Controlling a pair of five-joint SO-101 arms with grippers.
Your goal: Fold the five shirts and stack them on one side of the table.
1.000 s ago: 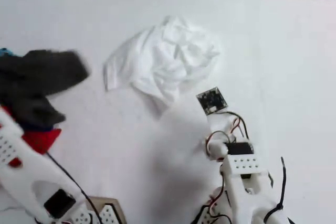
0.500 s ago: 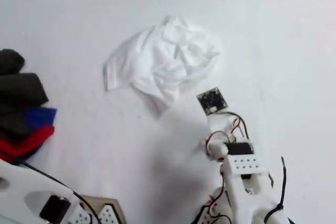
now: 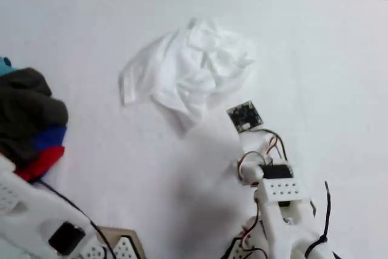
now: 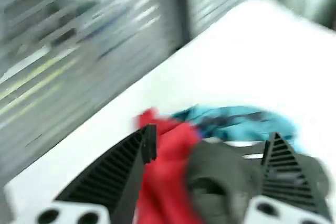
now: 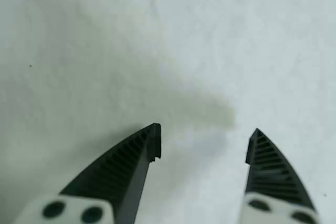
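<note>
The crumpled white shirt [image 3: 191,74] lies a little past the right jaws, which are spread and nearer to it. The left jaws are spread above the pile of coloured shirts [image 3: 33,119].

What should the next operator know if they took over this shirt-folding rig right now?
Left gripper: open, above the pile at the left side of the table in the high view.
Right gripper: open, over bare white table, holding nothing.
Pile: dark grey cloth shirt on top, blue shirt and red shirt beneath, teal shirt behind.
Done: four shirts gathered on one side; how neatly they are folded is unclear.
Left: the crumpled white shirt lies unfolded mid-table; fold it and add it to the pile.
</note>
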